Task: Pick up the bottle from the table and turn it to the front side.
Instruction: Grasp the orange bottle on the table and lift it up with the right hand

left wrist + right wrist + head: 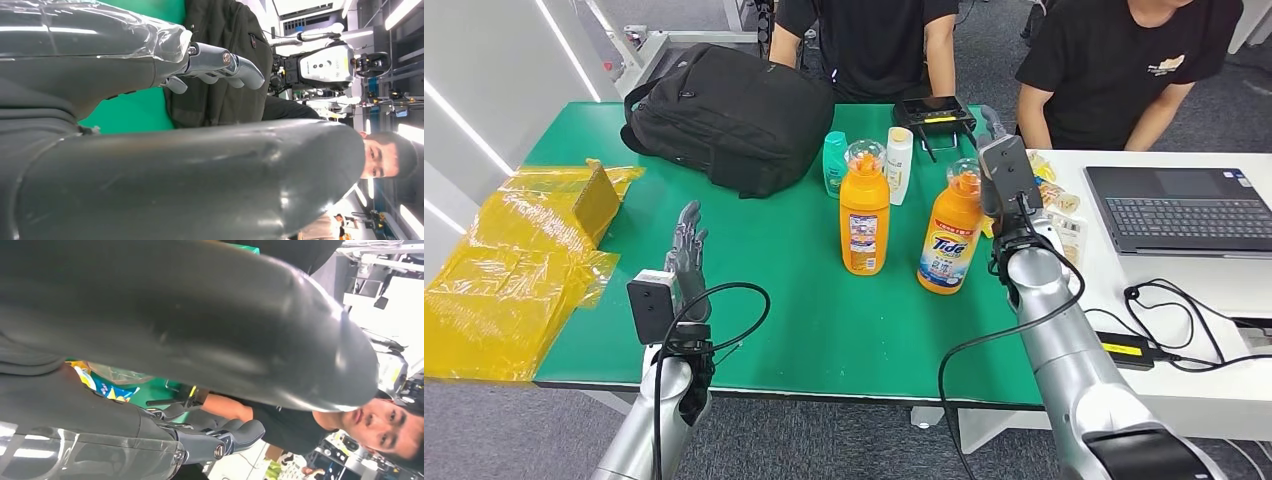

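Left hand (pixel 688 248) raised upright over green table (pixel 794 320) at 8 o'clock, fingers straight, slightly apart, holding nothing. Right hand (pixel 1007 180) up at 3 o'clock just beside orange Tide detergent bottle (pixel 950 235); fingers apart in wrist view, contact with bottle can't tell. Second orange bottle with clear cap (pixel 864 210) stands at its 9 o'clock, black backpack (pixel 734 115) at 11. Tide bottle upright, long axis vertical, label facing camera.

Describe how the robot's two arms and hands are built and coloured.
Both arms are silver metal tubes trailing looped black cables. The left hand has slim grey fingers above a black box-shaped wrist camera. The right hand sits behind a similar dark box. Up close, the fingers look metallic grey, the hand behind them under clear plastic wrap.
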{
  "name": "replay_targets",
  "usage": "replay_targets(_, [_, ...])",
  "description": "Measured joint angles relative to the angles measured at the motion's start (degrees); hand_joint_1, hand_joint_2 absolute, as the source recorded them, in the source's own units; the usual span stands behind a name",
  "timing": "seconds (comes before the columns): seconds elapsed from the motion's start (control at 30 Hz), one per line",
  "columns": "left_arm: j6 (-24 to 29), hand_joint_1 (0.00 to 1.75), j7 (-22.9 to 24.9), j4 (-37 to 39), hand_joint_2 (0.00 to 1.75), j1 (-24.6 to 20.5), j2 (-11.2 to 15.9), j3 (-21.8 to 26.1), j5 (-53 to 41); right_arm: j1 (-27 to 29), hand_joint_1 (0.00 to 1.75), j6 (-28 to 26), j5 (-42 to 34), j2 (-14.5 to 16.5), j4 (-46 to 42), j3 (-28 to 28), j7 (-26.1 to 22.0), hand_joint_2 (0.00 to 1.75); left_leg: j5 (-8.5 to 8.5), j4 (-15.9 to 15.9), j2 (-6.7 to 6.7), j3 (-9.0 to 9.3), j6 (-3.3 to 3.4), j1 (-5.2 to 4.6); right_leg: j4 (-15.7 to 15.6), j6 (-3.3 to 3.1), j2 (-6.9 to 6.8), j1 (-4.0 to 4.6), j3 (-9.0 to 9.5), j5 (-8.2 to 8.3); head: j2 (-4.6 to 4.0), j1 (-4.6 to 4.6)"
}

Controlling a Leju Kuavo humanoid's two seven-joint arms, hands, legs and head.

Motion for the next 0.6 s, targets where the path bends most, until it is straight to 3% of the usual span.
replay_targets(0.07, [0.00,0.00,0.00,0.00,0.00,0.01,0.00,0.00,0.00,0.14,0.00,-0.02,0.01,0.00,-0.34,0.07,0.02,0.00,0.00,0.00,0.00,0.00,0.00,0.00,0.00,0.00,0.00,0.00,0.00,0.00,0.00,0.00])
replay_targets(0.2, [0.04,0.00,0.02,0.00,1.75,0.04,-0.04,0.01,-0.05,0.30,0.00,-0.88,1.67,0.00,-0.72,0.28,0.72,1.75,0.00,0.00,0.00,0.00,0.00,0.00,0.00,0.00,0.00,0.00,0.00,0.00,0.00,0.00])
replay_targets(0.6, [0.09,0.00,0.57,0.00,1.75,0.05,-0.52,0.86,-0.77,0.33,0.00,-0.55,4.82,0.00,-0.55,2.01,1.96,1.75,0.00,0.00,0.00,-0.01,0.00,0.00,0.00,0.00,-0.01,0.00,0.00,0.00,0.00,0.00])
